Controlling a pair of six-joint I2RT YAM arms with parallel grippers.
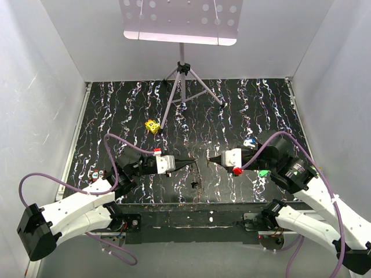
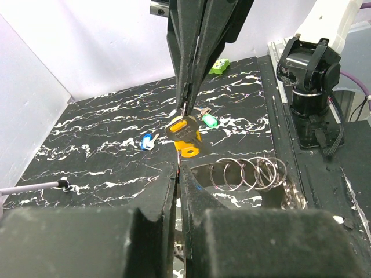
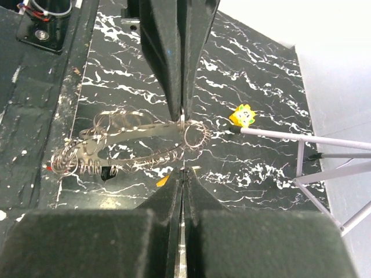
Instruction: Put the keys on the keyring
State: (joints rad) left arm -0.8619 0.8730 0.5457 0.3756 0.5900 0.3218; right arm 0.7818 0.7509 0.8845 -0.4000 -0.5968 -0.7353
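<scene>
Status: right end effector (image 2: 185,108) is clamped shut on the orange key (image 2: 184,134), dangling it mid-frame well above the worktop (image 2: 98,145). Left end effector (image 3: 181,113) is pinched shut on the keyring (image 3: 148,132) at frame centre, apparently steadying the wire for threading. Tips nearly meet. Blue key (image 2: 148,141) and green key (image 2: 207,120) lie loose behind.

I wear white plastic arm shells (image 1: 75,211), black motor joints (image 1: 35,231), looping purple cables (image 1: 58,180) and slim black tapered fingers (image 2: 156,202).
</scene>
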